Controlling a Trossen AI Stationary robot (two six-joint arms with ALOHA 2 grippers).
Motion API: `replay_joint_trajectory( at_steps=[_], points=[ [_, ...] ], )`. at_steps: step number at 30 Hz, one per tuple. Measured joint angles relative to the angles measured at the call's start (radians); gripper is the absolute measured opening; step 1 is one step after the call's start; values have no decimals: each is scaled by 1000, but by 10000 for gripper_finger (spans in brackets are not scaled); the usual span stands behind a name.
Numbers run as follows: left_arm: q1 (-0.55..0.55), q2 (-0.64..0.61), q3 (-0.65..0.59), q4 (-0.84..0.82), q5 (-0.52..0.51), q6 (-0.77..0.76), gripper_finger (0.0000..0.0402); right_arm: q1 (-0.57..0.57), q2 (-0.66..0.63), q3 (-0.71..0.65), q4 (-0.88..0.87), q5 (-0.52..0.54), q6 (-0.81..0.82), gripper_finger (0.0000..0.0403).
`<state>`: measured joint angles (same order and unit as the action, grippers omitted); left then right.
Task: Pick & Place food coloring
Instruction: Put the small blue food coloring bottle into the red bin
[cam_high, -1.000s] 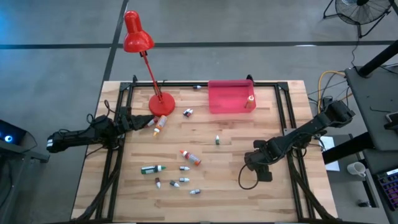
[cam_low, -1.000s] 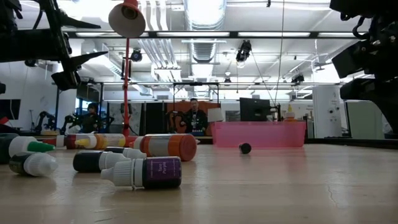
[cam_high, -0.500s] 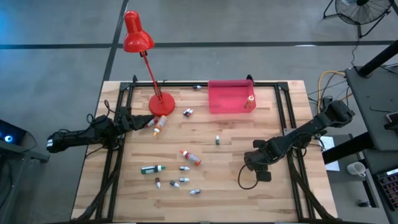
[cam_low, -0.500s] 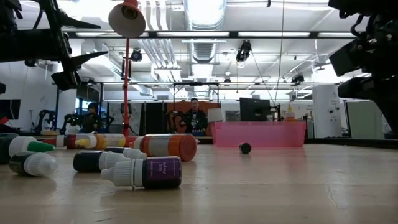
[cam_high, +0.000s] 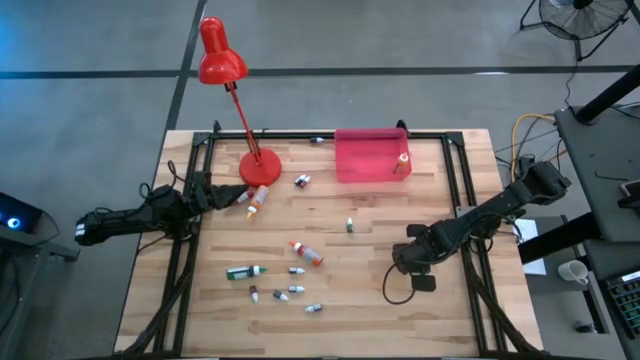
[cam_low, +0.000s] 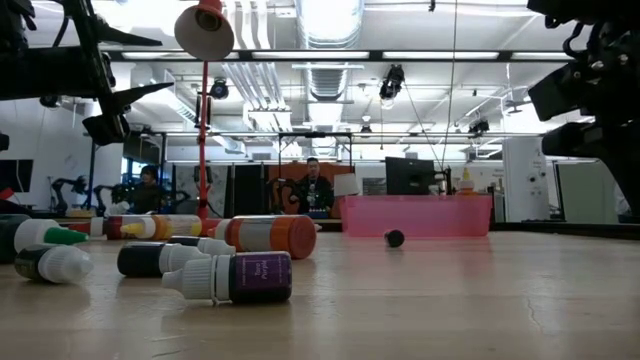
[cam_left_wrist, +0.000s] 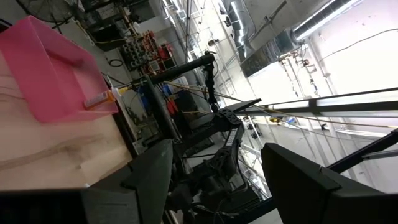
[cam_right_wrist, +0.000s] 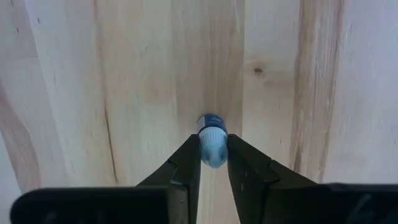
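Observation:
Several food coloring bottles lie on their sides on the wooden table: an orange-red one (cam_high: 307, 253), a dark green one (cam_high: 245, 271), tiny ones (cam_high: 297, 291), a green one (cam_high: 350, 225) and a yellow-orange one (cam_high: 258, 200). One more stands in the pink tray (cam_high: 372, 155). My right gripper (cam_high: 405, 262) hangs over the table's right half, shut on a tiny bottle (cam_right_wrist: 211, 146). My left gripper (cam_left_wrist: 214, 186) is open and waits at the left edge (cam_high: 215, 195) beside the lamp base. My right gripper pinches the tiny bottle's whitish part (cam_right_wrist: 212, 154) between its two fingertips, and the blue end (cam_right_wrist: 211, 122) sticks out past them. The fingers point down from above, with the bottle along them. The gripper is low over the table, so the bottle is close to the wood.
A red desk lamp (cam_high: 260, 166) stands at the far left, its head past the table edge. The pink tray sits at the far middle. A black cable loop (cam_high: 398, 292) lies below my right gripper. Bare wood stretches between the bottles and the right arm.

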<state>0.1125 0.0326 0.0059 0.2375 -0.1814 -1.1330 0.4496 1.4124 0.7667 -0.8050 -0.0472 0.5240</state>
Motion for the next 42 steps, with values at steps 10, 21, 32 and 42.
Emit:
replay_joint_trajectory(
  at_steps=[10,21,32,42],
  points=[
    [0,0,0,0,0,0,220,-156,1,222,-161,261,70,59],
    [0,0,0,0,0,0,220,-671,21,547,-230,365,170,58],
    [0,0,0,0,0,0,220,-1072,296,763,-336,251,-128,58],
    [0,0,0,0,0,0,220,-1224,501,867,-368,205,-495,58]
  ],
)
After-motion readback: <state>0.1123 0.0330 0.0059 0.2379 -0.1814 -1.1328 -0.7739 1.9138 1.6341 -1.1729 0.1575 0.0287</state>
